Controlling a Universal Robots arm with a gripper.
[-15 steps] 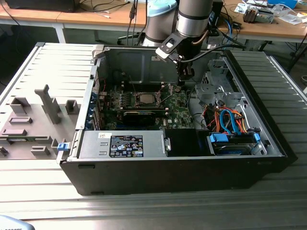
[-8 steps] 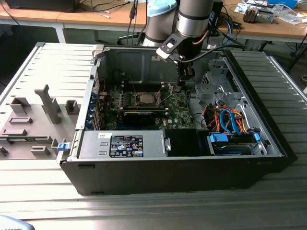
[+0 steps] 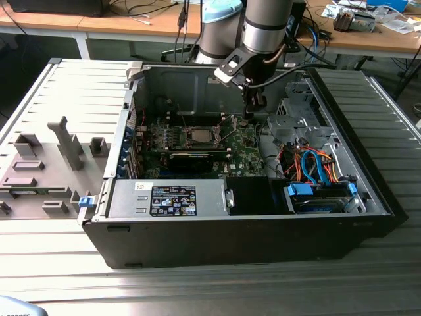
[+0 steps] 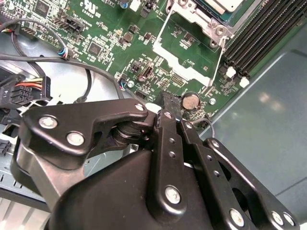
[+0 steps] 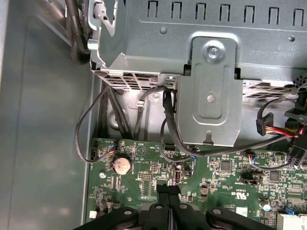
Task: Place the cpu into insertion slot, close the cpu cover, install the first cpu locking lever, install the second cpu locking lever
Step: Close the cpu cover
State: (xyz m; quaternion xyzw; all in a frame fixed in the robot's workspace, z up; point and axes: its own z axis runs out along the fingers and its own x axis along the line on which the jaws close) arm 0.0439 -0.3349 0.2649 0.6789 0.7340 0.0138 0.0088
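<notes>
Cpu: small flat silvery-grey square

A ribbed grey metal table carries an open black computer case lying on its side near the middle. Just beside it, toward the exterior view's left, a flat grey panel with upright brackets lies on the same table.
</notes>
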